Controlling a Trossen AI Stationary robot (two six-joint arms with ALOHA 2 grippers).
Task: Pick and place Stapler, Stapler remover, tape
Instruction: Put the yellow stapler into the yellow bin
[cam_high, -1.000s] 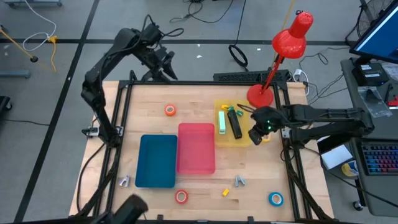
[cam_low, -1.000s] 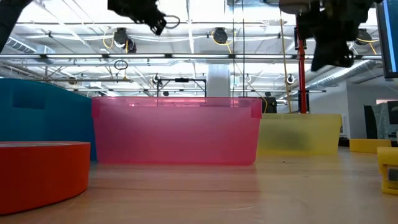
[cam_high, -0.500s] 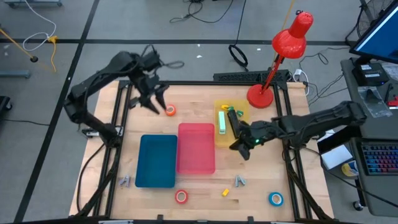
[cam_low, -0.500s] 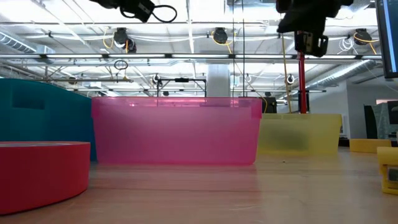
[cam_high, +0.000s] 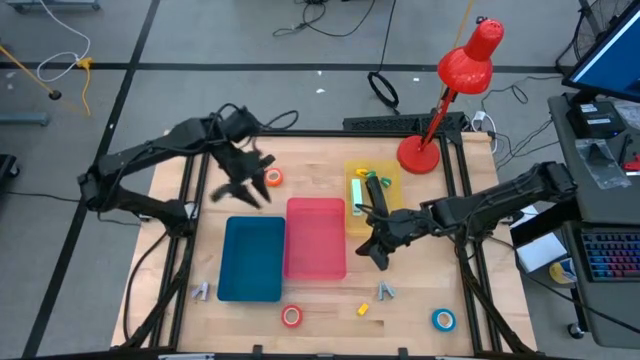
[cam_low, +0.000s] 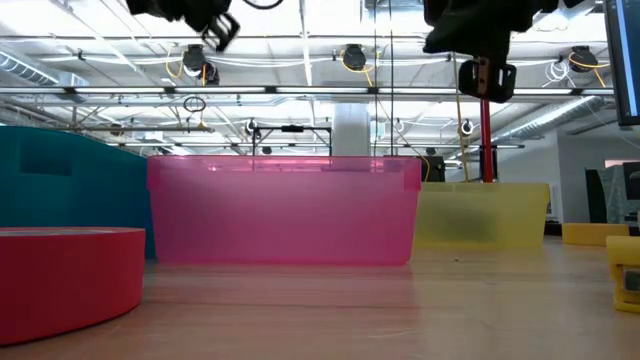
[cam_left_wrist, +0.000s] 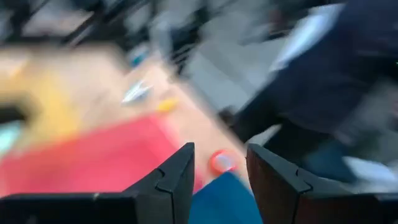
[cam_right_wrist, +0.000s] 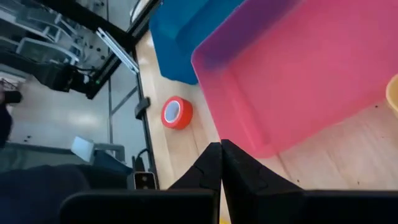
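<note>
Left gripper (cam_high: 243, 178), fingers parted and grasping nothing, is hovering beside the orange tape roll (cam_high: 273, 177); right gripper (cam_high: 379, 248) is hanging clenched, empty. The roll is looking light, rigid, probably slick-sided: best pinched across its outer rim.

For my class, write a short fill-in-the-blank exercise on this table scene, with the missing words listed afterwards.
1. The pink bin sits between the yellow tray and the ____ bin.
2. The right gripper hovers beside the pink bin with its fingers ____.
3. The left gripper hovers near the ____ tape roll at the table's far side.
4. The lamp at the table's far right corner is ____.

Missing words: blue; shut; orange; red
</note>
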